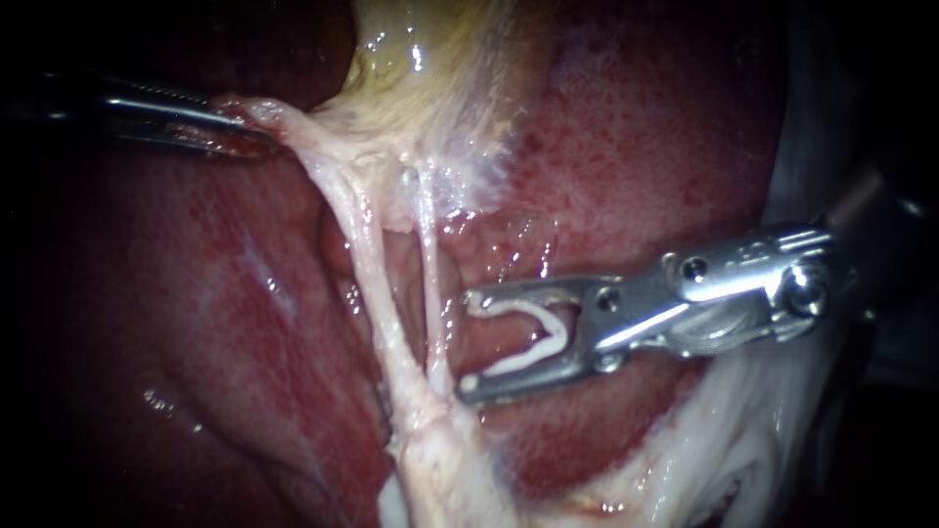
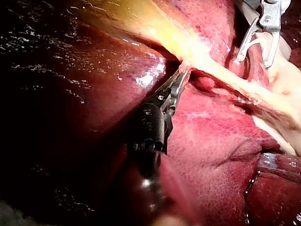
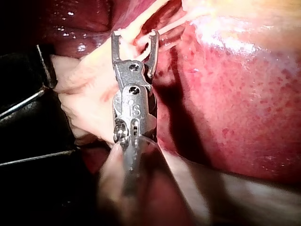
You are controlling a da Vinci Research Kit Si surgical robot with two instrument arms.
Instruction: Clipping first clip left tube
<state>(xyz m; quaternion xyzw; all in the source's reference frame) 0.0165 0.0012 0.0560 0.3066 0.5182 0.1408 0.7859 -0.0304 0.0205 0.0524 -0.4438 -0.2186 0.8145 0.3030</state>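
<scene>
Two pale tubes run down from the yellowish gallbladder point(image 1: 430, 68): the thicker left tube point(image 1: 367, 284) and the thin right tube point(image 1: 430, 284). My right instrument point(image 1: 469, 342) comes in from the right, its jaws open, with a white clip point(image 1: 533, 337) loaded between them; the jaw tips stand just beside the right tube, not around either tube. My left instrument point(image 1: 245, 132) is shut on a strand of gallbladder tissue point(image 1: 269, 112) at the upper left and holds it taut. In the left wrist view my left instrument point(image 2: 181, 75) grips the pale band.
Dark red liver point(image 1: 215, 323) lies on both sides of the tubes. White fatty tissue point(image 1: 704, 440) spreads under my right instrument's shaft. In the right wrist view, pale tissue point(image 3: 89, 94) sits beside my right instrument point(image 3: 134, 40), with dark equipment further out.
</scene>
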